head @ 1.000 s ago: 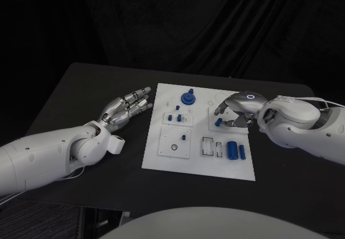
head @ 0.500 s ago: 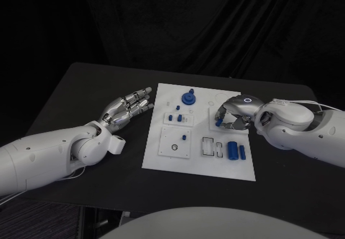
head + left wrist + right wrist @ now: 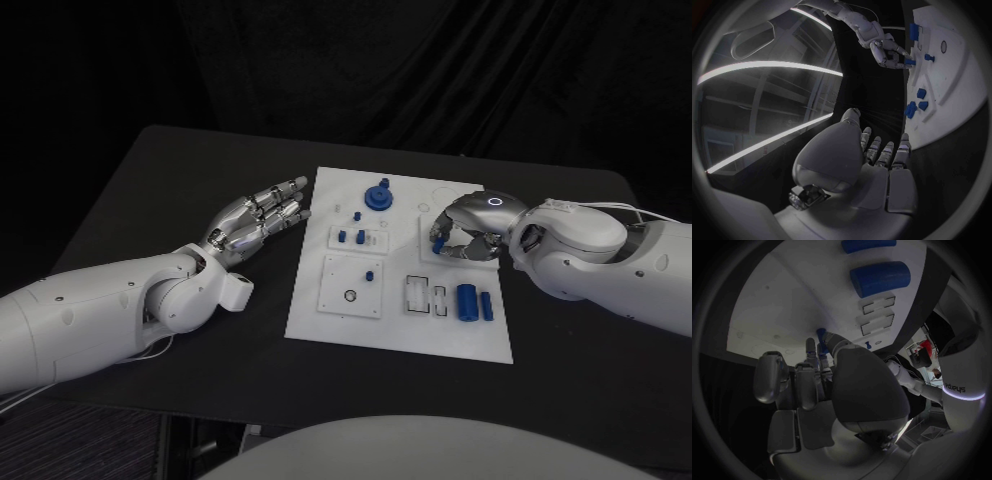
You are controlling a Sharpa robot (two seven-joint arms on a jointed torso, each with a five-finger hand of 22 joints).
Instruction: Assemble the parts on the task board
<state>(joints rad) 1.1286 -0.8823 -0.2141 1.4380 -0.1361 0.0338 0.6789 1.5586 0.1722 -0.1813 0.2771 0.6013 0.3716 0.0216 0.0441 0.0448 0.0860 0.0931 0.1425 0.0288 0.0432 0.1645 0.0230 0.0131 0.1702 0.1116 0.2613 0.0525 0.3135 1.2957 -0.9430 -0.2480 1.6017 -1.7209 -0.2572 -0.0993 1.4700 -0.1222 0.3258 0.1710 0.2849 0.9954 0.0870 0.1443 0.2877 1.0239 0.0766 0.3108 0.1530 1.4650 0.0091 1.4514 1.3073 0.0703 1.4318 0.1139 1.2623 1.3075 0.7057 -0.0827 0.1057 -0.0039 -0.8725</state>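
Note:
The white task board lies mid-table. My right hand curls over its right side and pinches a small blue peg that stands on the board; the right wrist view shows the peg at that hand's fingertips. My left hand hovers just left of the board, fingers stretched out, holding nothing. On the board are a round blue knob, small blue pegs, another peg, a thick blue cylinder and a thin one.
Two narrow slots and a round hole sit in the board's near half. Black table extends to the left and behind the board. The left wrist view shows the board ahead of my left hand.
My right hand has drawn a little nearer and curled down over the small blue peg. The left hand has stayed where it was.

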